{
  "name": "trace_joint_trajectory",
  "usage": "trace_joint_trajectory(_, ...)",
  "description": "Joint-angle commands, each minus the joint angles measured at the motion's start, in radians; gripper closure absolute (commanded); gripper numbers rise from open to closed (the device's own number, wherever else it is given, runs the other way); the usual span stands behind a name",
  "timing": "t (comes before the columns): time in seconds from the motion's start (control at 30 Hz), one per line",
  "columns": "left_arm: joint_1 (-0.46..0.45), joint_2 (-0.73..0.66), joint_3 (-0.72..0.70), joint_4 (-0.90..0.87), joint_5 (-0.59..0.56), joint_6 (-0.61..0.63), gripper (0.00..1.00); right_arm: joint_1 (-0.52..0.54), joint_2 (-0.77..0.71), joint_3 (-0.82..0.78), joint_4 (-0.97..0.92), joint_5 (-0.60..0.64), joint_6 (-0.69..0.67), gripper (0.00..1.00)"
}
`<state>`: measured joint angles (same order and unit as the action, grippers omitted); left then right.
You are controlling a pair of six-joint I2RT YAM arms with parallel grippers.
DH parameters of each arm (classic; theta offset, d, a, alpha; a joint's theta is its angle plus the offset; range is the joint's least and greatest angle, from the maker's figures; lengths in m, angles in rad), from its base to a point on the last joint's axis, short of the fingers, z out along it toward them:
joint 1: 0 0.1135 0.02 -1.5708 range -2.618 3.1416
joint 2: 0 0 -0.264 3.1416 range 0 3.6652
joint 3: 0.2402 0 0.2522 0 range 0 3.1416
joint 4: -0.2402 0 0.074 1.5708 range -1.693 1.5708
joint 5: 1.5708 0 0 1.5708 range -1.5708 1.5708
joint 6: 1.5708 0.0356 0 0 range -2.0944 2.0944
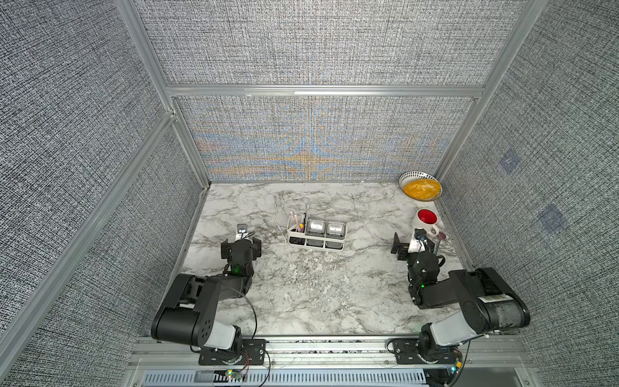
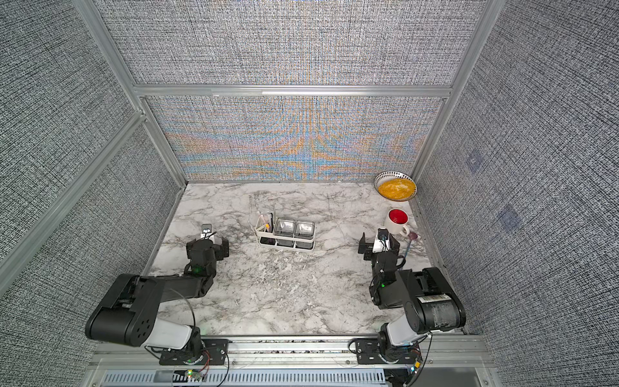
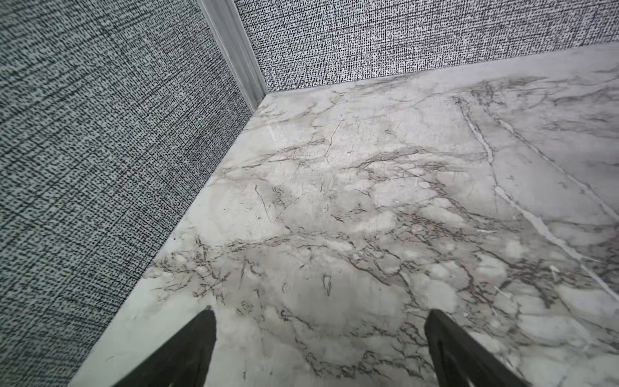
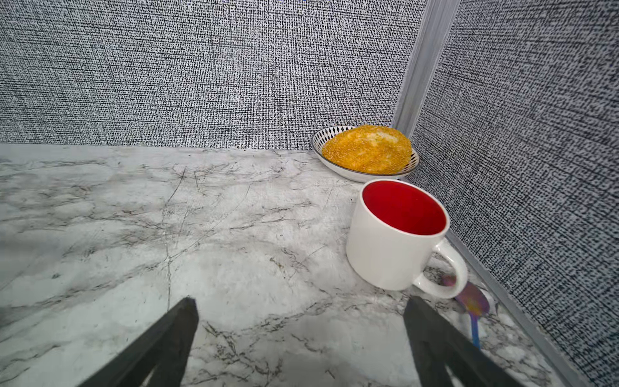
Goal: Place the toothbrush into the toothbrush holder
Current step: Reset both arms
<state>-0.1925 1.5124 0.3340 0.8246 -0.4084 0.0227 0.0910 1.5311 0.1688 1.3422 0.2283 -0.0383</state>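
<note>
In both top views the white toothbrush holder [image 1: 315, 242] [image 2: 284, 244] stands mid-table with two clear square cups. A pink-and-white toothbrush [image 1: 298, 221] [image 2: 267, 221] stands upright in its left end section, beside another pale handle and a dark one. My left gripper [image 1: 240, 248] [image 2: 207, 247] hovers open to the left of the holder, over bare marble [image 3: 320, 315]. Well to the right of the holder, my right gripper [image 1: 417, 246] [image 2: 380, 246] is open and empty too [image 4: 300, 301]. Neither wrist view shows the holder or the toothbrush.
A white mug with a red inside [image 1: 426, 221] [image 4: 395, 234] stands just beyond my right gripper. An iridescent spoon [image 4: 472, 301] lies by its handle. A patterned bowl of yellow food [image 1: 420, 188] [image 4: 366, 150] sits in the far right corner. Fabric walls enclose the table on three sides.
</note>
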Motion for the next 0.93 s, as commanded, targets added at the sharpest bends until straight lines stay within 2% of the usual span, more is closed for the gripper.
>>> trace_joint_trajectory(0.0, 0.024, 0.003, 0.045, 0.037, 0.081, -0.008, 0.01, 0.0, 0.0, 0.002, 0.025, -0.012, 0.0, 0.02)
trace_joint_trajectory(0.07, 0.035, -0.024, 0.062, -0.034, 0.108, 0.001, 0.01, 0.0, 0.0, 0.0, 0.028, -0.012, -0.001, 0.02)
trace_joint_trajectory(0.9, 0.064, -0.02, 0.085, -0.071, 0.184, -0.001, 0.01, -0.01, 0.003, 0.019, -0.001, -0.023, 0.007, 0.02)
